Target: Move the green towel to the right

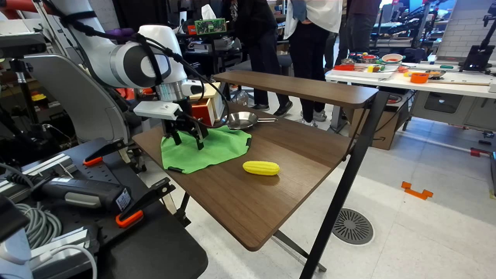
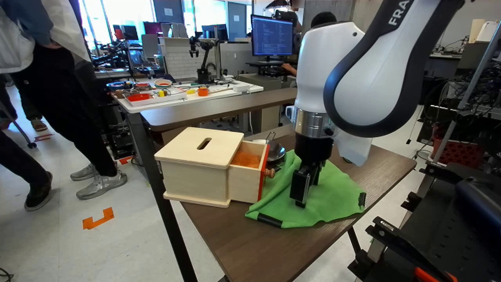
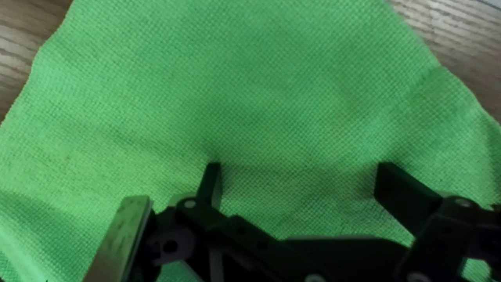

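Note:
The green towel (image 1: 224, 145) lies spread and slightly rumpled on the brown table, with dark tabs at some corners. It also shows in an exterior view (image 2: 336, 192) beside a wooden box, and it fills most of the wrist view (image 3: 250, 90). My gripper (image 1: 189, 145) points straight down over the middle of the towel. In the wrist view the gripper (image 3: 300, 176) has its fingers wide apart with flat cloth between them. The fingertips are at or just above the cloth; I cannot tell whether they press on it. No fold is pinched between them.
A wooden box (image 2: 195, 168) with a red-fronted drawer (image 2: 244, 172) pulled out stands against the towel's edge. A metal pan (image 1: 242, 120) sits behind the towel. A yellow corn (image 1: 261, 167) lies on the table (image 1: 248, 209). A raised shelf (image 1: 298, 87) runs along the table's side.

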### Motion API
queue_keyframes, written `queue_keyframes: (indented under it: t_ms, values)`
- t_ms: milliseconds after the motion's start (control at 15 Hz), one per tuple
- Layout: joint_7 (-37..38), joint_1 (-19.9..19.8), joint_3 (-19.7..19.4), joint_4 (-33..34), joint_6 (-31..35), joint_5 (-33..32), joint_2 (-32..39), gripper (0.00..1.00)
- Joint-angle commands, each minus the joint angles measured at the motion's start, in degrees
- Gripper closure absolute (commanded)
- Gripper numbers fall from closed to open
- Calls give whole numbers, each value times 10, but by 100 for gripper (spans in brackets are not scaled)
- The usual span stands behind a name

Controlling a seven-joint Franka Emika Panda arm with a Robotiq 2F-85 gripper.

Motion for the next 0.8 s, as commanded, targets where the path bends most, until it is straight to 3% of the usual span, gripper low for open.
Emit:
queue_keyframes:
  t_ms: [0,733]
  values:
    - [3,-12,-2,25,6,1,30,0]
    - [-7,-92,-3,70,-14,16,71,0]
